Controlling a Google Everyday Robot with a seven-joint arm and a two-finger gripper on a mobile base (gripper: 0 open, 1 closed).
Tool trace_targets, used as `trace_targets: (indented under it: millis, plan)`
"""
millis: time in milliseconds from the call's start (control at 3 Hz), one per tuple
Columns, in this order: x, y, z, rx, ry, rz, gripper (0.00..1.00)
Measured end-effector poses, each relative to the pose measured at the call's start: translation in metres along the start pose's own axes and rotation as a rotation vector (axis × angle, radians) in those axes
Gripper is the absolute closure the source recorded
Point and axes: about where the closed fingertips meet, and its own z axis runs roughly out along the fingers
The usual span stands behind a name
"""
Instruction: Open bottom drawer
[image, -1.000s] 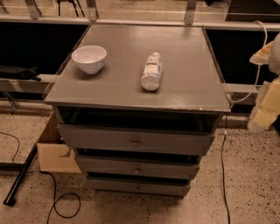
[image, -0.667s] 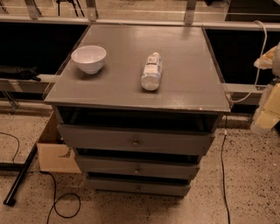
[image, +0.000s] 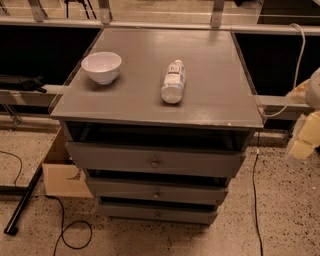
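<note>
A grey cabinet stands in the middle of the camera view with three drawers in its front. The bottom drawer is the lowest, with a small round knob at its centre. The middle drawer and the top drawer sit above it, each stepped out a little further than the one below. My gripper is at the far right edge, pale and blurred, well to the right of the cabinet and above the floor, touching nothing.
A white bowl and a clear bottle lying on its side rest on the cabinet top. A cardboard box sits on the floor at the left. Cables and a black bar lie on the speckled floor.
My gripper has moved lower, down the view. The cabinet, drawers, bowl and bottle have not moved.
</note>
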Motion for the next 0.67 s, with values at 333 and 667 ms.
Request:
trace_targets:
  millis: [333, 667]
  plan:
    - [0.029, 0.002, 0.027, -0.089, -0.037, 0.074, 0.00]
    - [0.062, 0.025, 0.028, -0.147, -0.076, 0.135, 0.00]
